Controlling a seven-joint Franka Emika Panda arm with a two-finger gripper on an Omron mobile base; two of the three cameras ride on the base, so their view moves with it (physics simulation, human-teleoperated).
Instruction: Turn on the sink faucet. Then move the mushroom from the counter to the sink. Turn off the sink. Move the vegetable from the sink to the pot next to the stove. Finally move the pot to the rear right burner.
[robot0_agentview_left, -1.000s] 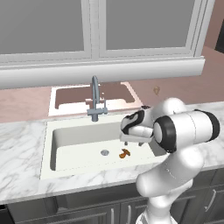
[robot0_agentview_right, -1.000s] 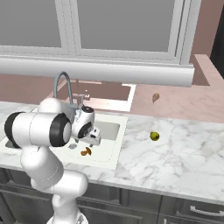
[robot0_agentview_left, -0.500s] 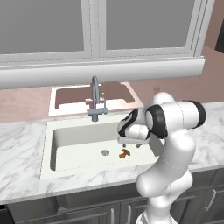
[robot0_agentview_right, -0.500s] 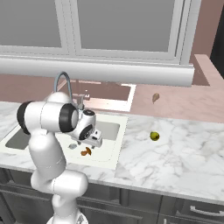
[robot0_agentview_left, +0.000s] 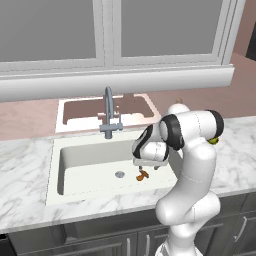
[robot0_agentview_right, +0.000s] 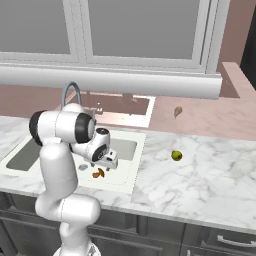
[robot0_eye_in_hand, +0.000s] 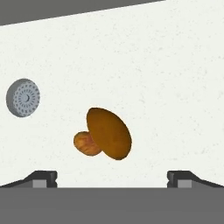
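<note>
Hand wide open, empty, poised over sink floor. Mushroom on the basin bottom beside the drain, directly ahead, centred between the tips, not touched. Cap-to-stem axis roughly along the finger line. Probably straight descent, then close.

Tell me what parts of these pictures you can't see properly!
- Water from the curved grey metal faucet: none can be made out in the left base view; on or off is unclear.
- Faucet base, right base view: hidden behind the white arm.
- Small yellow-green round thing on the marble counter: too small to name.
</note>
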